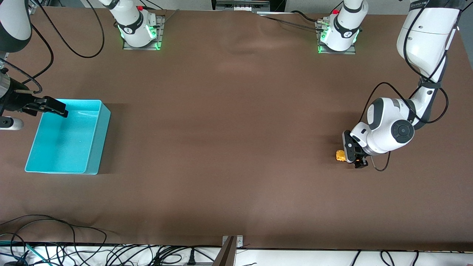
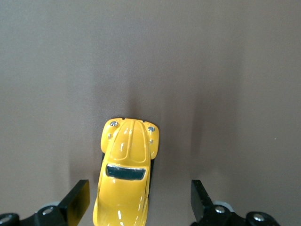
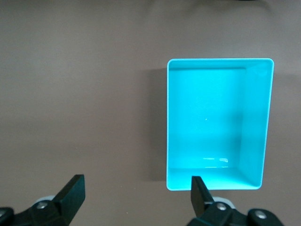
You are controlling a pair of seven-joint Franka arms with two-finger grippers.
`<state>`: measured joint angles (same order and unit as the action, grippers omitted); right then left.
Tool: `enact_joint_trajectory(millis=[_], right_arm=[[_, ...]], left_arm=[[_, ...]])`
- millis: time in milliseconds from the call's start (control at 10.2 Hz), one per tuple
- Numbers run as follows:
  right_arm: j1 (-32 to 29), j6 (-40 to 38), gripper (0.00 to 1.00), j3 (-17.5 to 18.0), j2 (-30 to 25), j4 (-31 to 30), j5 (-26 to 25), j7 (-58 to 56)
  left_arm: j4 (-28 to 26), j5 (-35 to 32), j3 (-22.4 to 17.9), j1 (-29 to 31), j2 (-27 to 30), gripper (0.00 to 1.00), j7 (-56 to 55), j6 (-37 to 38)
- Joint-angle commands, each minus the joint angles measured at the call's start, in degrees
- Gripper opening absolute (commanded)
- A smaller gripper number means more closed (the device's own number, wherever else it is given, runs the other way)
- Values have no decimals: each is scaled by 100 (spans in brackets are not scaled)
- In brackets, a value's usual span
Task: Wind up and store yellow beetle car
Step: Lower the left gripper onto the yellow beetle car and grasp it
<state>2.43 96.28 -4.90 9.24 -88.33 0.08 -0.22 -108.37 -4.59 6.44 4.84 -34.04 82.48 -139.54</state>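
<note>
The yellow beetle car (image 1: 340,155) stands on the brown table toward the left arm's end. In the left wrist view the car (image 2: 124,176) lies between the open fingers, closer to one finger (image 2: 79,202) than the other, not gripped. My left gripper (image 1: 355,158) is low at the car, open. The turquoise bin (image 1: 97,136) stands empty toward the right arm's end; it also shows in the right wrist view (image 3: 172,122). My right gripper (image 1: 55,107) hangs open and empty over the bin's farther corner.
The two arm bases (image 1: 138,31) (image 1: 338,35) stand along the table's farther edge. Cables (image 1: 55,236) lie along the table's near edge. Wide bare tabletop lies between the bin and the car.
</note>
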Motion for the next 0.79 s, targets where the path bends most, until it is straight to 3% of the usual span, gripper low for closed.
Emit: enact_joint_trajectory(millis=[0, 98, 196, 688], right_arm=[[-32, -39, 100, -20, 7, 79, 53, -206], [-41, -39, 100, -11, 7, 79, 62, -224], [-41, -39, 100, -19, 16, 79, 54, -224], [-15, -65, 100, -2, 16, 70, 53, -163]], left_arm=[[-87, -165, 41, 43, 30, 38, 57, -204], [-88, -165, 41, 44, 29, 9, 66, -205], [-70, -165, 41, 44, 29, 1, 101, -214], [-70, -157, 41, 35, 3, 0, 101, -205]])
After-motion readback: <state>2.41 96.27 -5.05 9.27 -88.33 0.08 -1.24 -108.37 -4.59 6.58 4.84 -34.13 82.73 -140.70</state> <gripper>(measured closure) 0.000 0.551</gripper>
